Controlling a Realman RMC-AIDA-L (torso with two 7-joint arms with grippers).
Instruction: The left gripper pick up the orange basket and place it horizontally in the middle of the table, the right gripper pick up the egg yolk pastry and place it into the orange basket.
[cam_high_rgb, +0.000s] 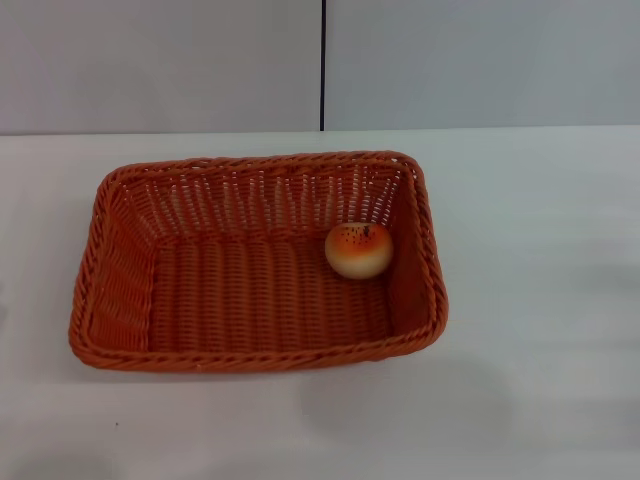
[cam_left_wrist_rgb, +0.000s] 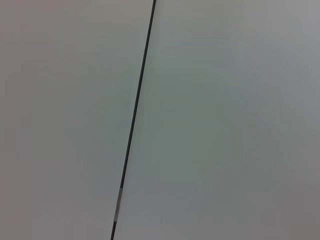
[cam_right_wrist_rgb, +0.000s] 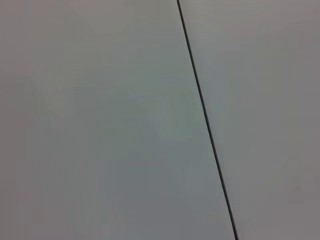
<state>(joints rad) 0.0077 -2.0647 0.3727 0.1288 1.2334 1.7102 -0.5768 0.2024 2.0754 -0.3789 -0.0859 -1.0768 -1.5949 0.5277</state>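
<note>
Your white table (cam_high_rgb: 540, 250) carries the orange basket (cam_high_rgb: 110, 300) lying lengthwise mid-table, the egg yolk pastry (cam_high_rgb: 359, 250) inside by its right wall; both placements look done. Neither gripper shows, so you cannot tell their state.

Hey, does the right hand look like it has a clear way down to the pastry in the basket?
Probably yes: the egg yolk pastry sits uncovered in the open orange basket, near its right wall, nothing above it. The right hand itself is out of view.

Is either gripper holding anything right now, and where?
Nothing held: neither gripper is in view. The egg yolk pastry lies free inside the orange basket on the table.
</note>
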